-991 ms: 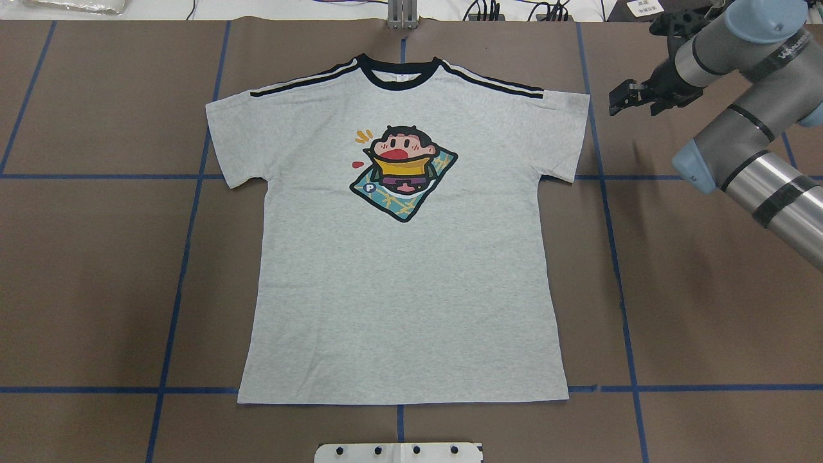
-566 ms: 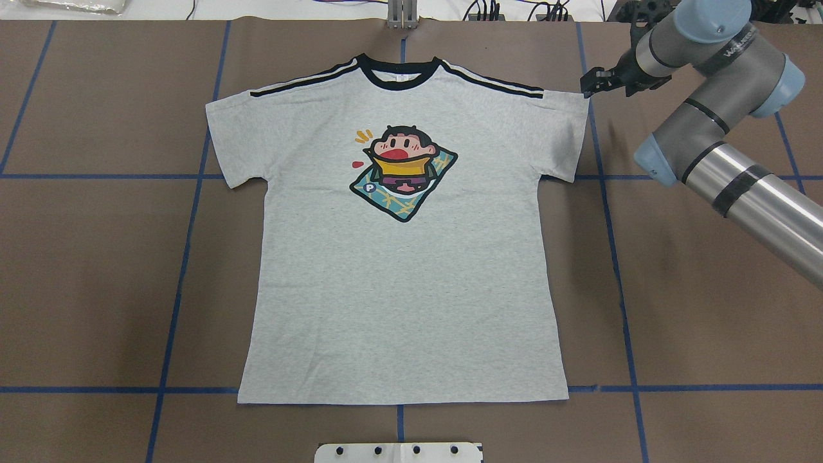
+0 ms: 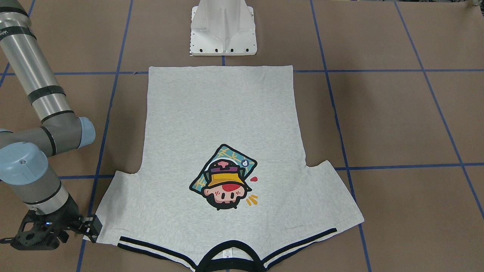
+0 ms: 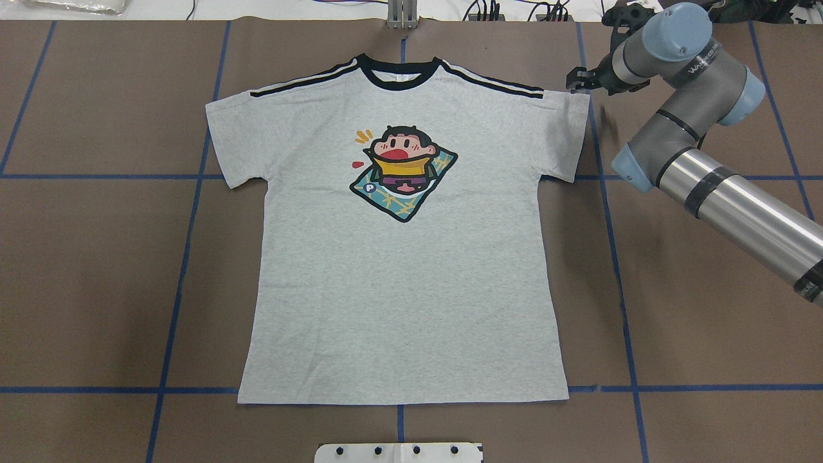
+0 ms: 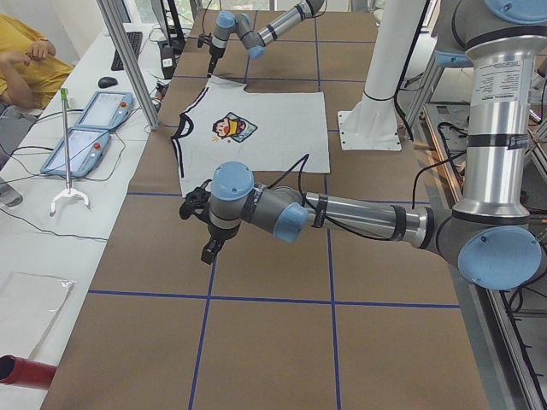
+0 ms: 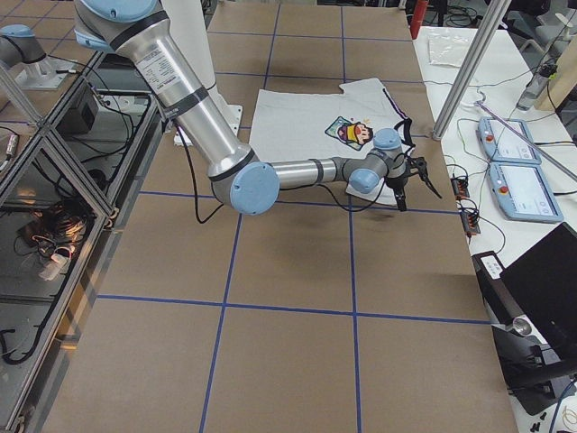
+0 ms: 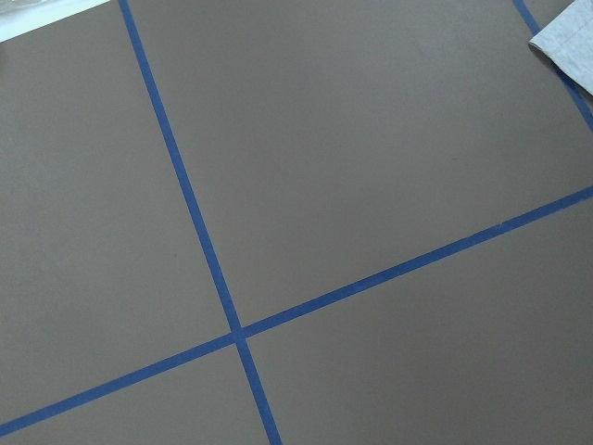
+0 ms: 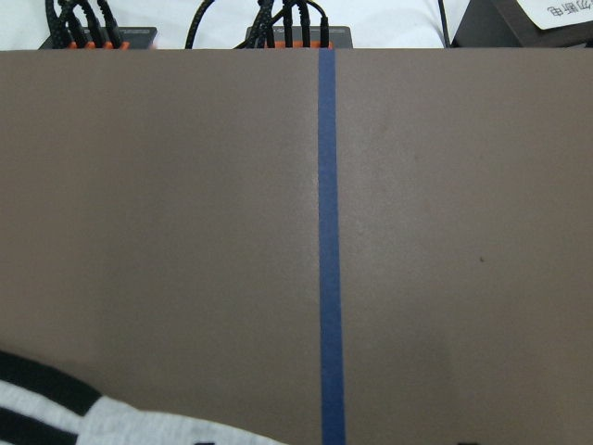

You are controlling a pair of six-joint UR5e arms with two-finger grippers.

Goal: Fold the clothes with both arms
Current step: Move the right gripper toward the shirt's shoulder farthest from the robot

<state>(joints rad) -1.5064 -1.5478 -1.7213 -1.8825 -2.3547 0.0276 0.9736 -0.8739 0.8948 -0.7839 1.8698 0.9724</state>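
The right gripper (image 4: 574, 81), mostly open, sits at the T-shirt (image 4: 405, 289)'s two-o'clock sleeve corner; the cartoon print (image 4: 404, 172) bears a circled "P"; the left gripper (image 5: 208, 254)'s opening cannot be told.

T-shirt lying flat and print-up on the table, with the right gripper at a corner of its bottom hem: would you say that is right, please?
Not quite. The T-shirt does lie flat and print-up, but the right gripper is at the top outer corner of the sleeve, up at the collar end, not at the bottom hem. The overhead exterior view shows it.
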